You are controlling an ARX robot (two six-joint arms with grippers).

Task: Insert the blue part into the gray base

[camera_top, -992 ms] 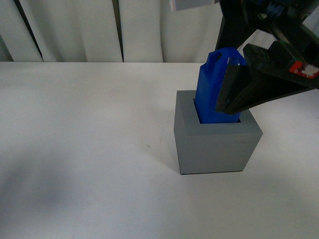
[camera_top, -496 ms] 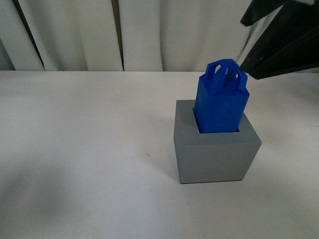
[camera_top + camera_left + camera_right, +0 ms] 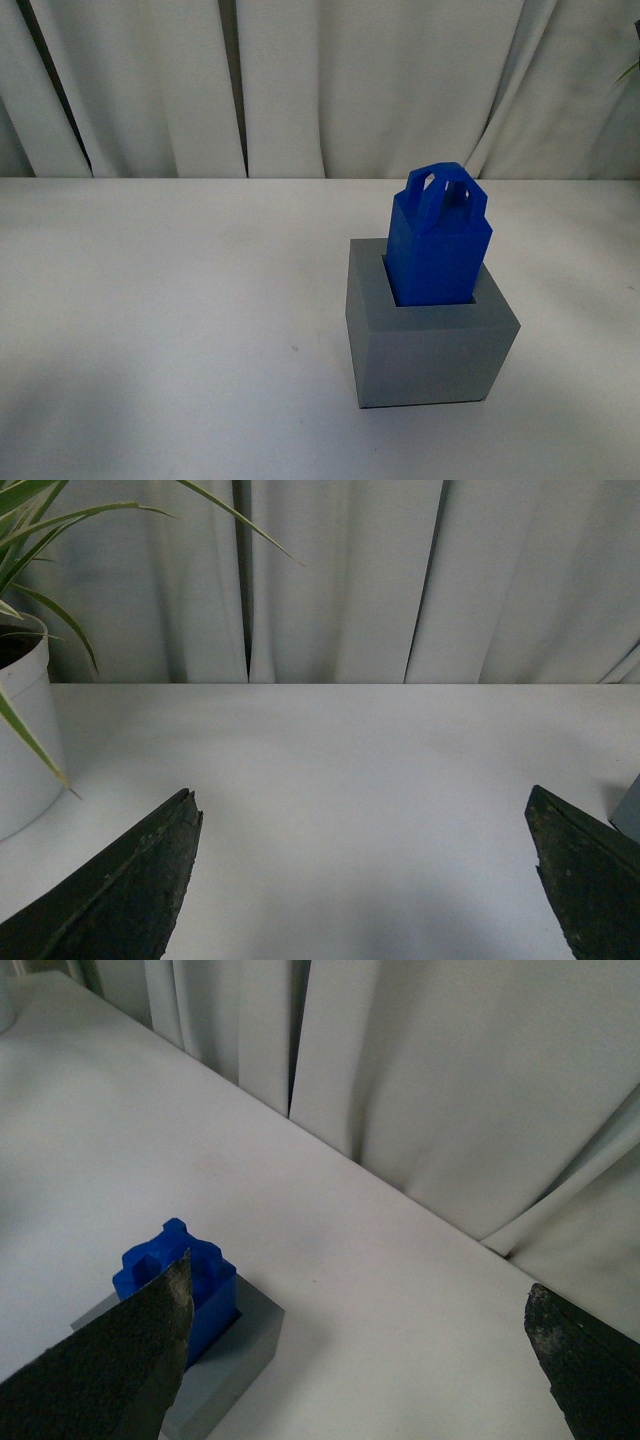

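1. Part and base: the blue part [image 3: 437, 245] stands in the square recess of the gray base [image 3: 430, 350]. Its lower end is down inside, and its upper body and both loop handles rise above the rim (near upright, as far as the front view tells).
2. A dark strip of the recess shows along the block's left side, so the block is narrower than the opening.
3. The gray base rests on the white table [image 3: 150, 330], right of centre in the front view. A pale curtain [image 3: 350, 90] hangs behind the table's far edge.
4. The left gripper [image 3: 360, 800] is spread wide over bare table, with nothing between its dark fingers [image 3: 125, 890]. A sliver of the gray base shows at the edge of its view, just beside one finger.
5. A white plant pot [image 3: 20, 740] with long green leaves [image 3: 60, 520] stands on the table by the other finger, well apart from the base.
6. The right gripper [image 3: 358, 1280] is likewise released, its jaws far apart and empty above the table. In its view the blue part, seated in the base, is partly hidden behind one finger [image 3: 130, 1360]. In the front view the block stands free.
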